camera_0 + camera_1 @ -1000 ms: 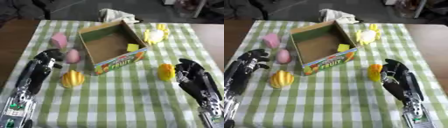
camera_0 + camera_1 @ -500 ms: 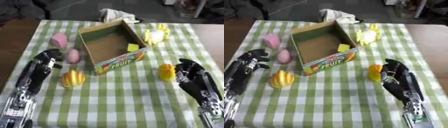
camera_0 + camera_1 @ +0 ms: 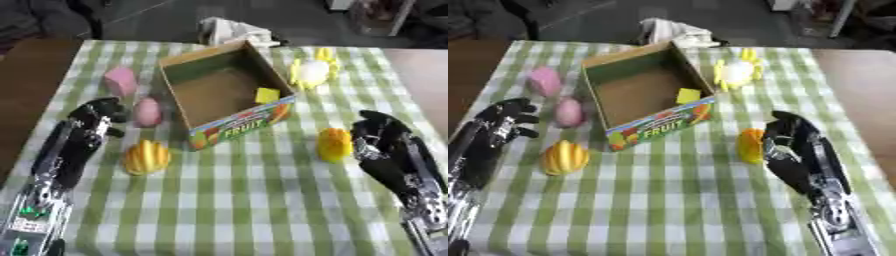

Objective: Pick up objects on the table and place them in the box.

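An open cardboard box (image 3: 194,108) marked FRUIT stands mid-table with a small yellow block (image 3: 267,95) inside. Left of it lie a pink block (image 3: 121,81), a pink egg-shaped piece (image 3: 147,111) and a ridged yellow-orange fruit (image 3: 146,157). A white and yellow piece (image 3: 312,72) lies right of the box. My left hand (image 3: 90,119) hovers open beside the pink egg shape, holding nothing. My right hand (image 3: 792,141) is open, its fingers relaxed right beside an orange fruit (image 3: 750,145); I cannot tell whether they touch.
A green-checked cloth (image 3: 262,200) covers the table. A white crumpled cloth (image 3: 229,30) lies at the far edge behind the box. Bare brown table (image 3: 26,75) shows at the left and right sides.
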Action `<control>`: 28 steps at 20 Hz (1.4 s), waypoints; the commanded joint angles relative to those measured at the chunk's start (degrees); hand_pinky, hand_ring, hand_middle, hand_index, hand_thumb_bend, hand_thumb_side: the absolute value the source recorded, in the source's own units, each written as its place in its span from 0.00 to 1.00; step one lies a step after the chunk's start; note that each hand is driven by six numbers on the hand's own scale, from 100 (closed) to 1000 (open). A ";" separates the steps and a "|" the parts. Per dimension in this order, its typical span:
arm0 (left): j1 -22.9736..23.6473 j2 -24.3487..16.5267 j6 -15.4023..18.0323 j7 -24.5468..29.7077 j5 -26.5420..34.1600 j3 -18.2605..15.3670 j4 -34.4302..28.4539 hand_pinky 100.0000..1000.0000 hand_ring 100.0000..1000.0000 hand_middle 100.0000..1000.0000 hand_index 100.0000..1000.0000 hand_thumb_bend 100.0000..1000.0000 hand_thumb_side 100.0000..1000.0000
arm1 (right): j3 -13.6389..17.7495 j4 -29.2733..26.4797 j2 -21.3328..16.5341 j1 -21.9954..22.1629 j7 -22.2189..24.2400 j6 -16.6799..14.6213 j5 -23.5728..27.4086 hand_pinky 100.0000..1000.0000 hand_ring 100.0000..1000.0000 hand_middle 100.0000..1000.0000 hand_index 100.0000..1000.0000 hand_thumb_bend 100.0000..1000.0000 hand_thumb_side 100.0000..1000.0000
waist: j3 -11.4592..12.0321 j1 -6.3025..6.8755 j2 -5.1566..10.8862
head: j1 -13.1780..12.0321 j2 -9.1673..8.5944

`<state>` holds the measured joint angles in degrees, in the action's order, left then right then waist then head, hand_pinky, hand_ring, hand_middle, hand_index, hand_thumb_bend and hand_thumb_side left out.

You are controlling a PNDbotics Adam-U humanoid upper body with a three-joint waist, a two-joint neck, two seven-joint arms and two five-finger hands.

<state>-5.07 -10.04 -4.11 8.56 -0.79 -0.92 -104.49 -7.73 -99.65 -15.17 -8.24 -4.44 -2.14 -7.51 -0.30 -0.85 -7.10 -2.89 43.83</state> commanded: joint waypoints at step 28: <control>0.38 -0.81 0.04 0.60 -0.12 0.07 -0.36 0.57 0.68 0.65 0.77 0.06 0.58 | -3.59 18.98 -18.31 -15.41 30.49 -6.73 -19.54 0.76 0.88 0.83 0.94 0.33 0.19 | 0.04 -0.04 1.46 | 0.15 0.29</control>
<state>-4.41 -10.05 -4.09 9.01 -0.86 -0.89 -104.14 -11.88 -81.14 -32.63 -22.67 25.93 -8.71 -26.45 -0.30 -0.85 -6.35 -2.76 43.84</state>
